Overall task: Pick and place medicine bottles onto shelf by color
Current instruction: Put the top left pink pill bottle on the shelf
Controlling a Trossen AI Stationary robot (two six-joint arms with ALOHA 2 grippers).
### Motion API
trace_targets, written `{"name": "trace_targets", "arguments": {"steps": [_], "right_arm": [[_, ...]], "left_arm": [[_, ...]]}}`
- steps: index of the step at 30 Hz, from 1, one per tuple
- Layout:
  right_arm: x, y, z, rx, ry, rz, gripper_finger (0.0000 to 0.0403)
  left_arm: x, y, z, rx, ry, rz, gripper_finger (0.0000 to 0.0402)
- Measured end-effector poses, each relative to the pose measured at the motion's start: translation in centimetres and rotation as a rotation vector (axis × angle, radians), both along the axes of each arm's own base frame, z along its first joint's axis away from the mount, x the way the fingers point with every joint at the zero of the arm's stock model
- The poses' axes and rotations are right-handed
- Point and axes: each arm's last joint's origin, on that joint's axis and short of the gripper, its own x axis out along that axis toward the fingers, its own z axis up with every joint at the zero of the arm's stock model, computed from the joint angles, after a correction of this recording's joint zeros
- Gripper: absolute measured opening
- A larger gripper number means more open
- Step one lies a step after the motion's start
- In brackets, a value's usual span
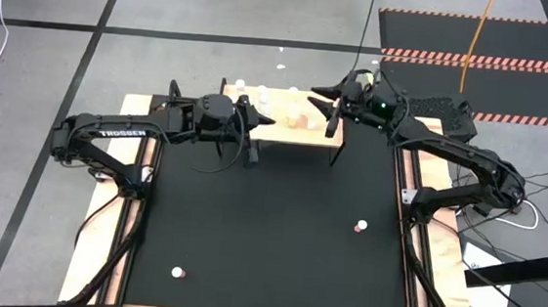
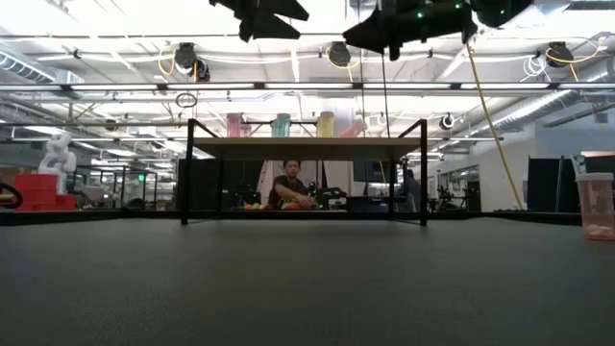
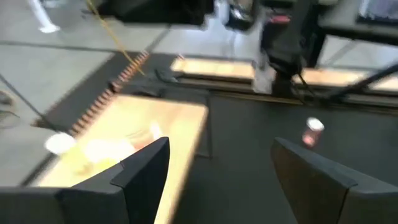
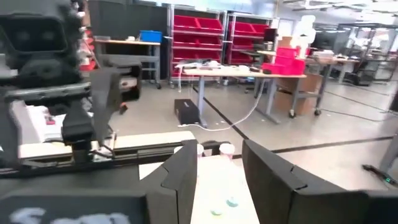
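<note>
1. Left gripper (image 1: 255, 120) hangs over the left end of the shelf (image 1: 317, 134), fingers (image 3: 146, 168) spread wide, holding nothing.
2. Right gripper (image 1: 323, 101) hovers above the shelf's right end, fingers (image 4: 183, 174) parted and empty.
3. Several medicine bottles (image 1: 296, 119) stand on the shelf at the far edge of the black surface (image 1: 268, 232).
4. One pink bottle (image 1: 359, 225) sits well apart near the surface's right side; another bottle (image 1: 177, 272) sits near the front left.
</note>
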Motion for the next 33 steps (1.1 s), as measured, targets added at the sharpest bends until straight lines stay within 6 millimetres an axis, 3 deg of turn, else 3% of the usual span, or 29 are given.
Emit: {"name": "trace_targets", "arguments": {"steps": [10,14,19,23,27,33], "right_arm": [[-1.5,-2.0,-1.3,0.11,0.105,-0.01,0.0108],[-2.0,-3.0,-2.8,0.14,0.218,-0.136,0.0113],[-0.6,-6.3,-5.0,0.265,0.455,-0.067,0.016],[1.4,-8.8,-4.1,0.296,0.693,-0.026,0.0221],[2.3,-9.6,-3.3,0.267,0.78,0.046,0.0269],[2.1,-10.0,-4.0,0.177,0.844,0.067,0.0267]], "left_arm": [[-1.1,0.1,0.5,0.013,0.015,0.045,0.0283],[-1.0,0.1,0.4,0.012,0.023,0.044,0.0283],[-0.9,0.3,0.4,0.042,0.02,0.039,0.0283],[-0.8,0.6,0.5,0.055,0.011,0.031,0.0283],[-0.9,0.6,0.4,0.041,0.023,0.036,0.0283],[-1.3,0.5,0.0,0.016,0.072,0.04,0.0283]]}}
